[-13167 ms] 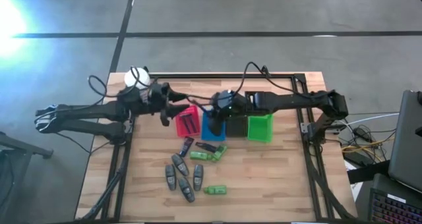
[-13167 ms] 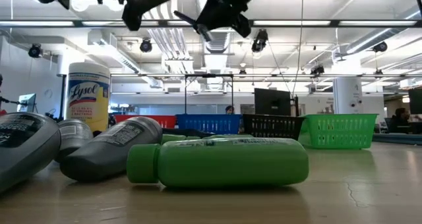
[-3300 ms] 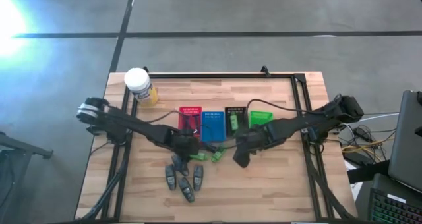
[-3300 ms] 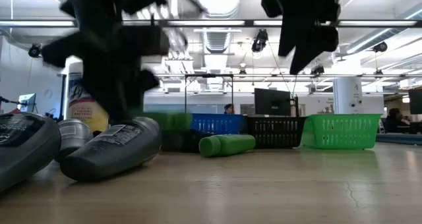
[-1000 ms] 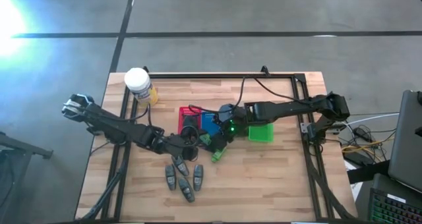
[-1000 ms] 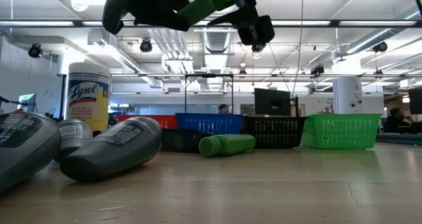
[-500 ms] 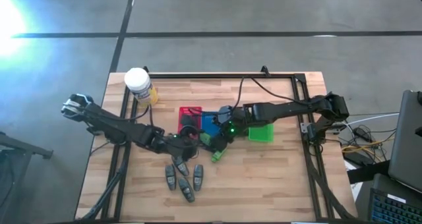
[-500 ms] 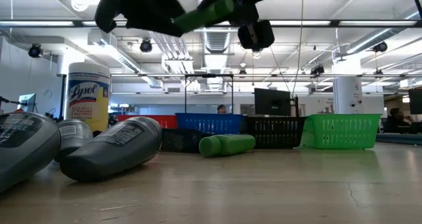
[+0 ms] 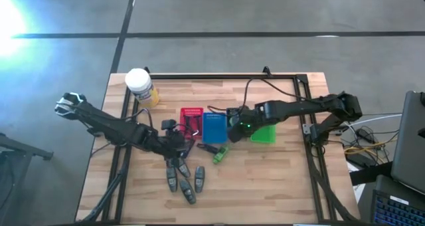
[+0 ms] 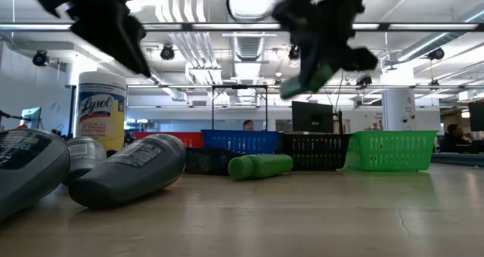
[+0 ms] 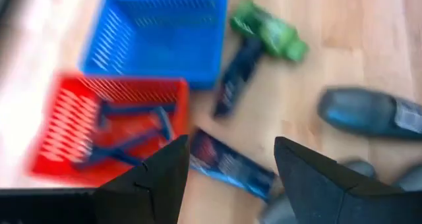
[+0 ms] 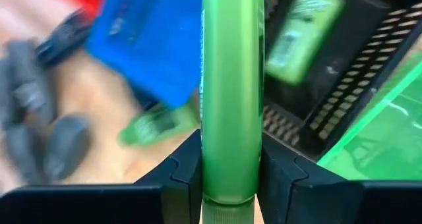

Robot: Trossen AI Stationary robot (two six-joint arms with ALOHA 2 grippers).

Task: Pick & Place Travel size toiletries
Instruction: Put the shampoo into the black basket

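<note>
My right gripper point(image 9: 238, 127) is shut on a bright green tube point(image 12: 232, 85) and hovers over the black basket point(image 9: 236, 119), which holds another green tube point(image 12: 303, 33). My left gripper point(image 9: 176, 146) is open above a dark navy stick point(image 11: 231, 163), next to the grey oval tubes point(image 9: 182, 179) lying on the table. One more green tube point(image 9: 220, 154) and a second dark stick point(image 9: 208, 148) lie in front of the blue basket point(image 9: 214, 126). The red basket point(image 9: 191, 121) holds slim dark pieces point(image 11: 132, 135). My right gripper pinches the green tube between its two fingers point(image 12: 280, 171), on the part near its cap end point(image 12: 231, 184). The tube runs along the fingers and sticks out past their tips. It is lifted clear and hangs tilted below the gripper point(image 10: 306, 79).
A green basket point(image 9: 263, 133) stands right of the black one. The white-lidded yellow jar point(image 9: 139, 85) stands at the table's far left corner. Bare wood stretches toward the near and right edges. A black frame point(image 9: 219, 76) runs around the table.
My right gripper has carried the green tube from over the blue basket toward the table's right and lower, until it hangs above the black basket; the tube has tipped steeper. My left gripper has drifted toward the table's left and near edge, over the grey tubes.
</note>
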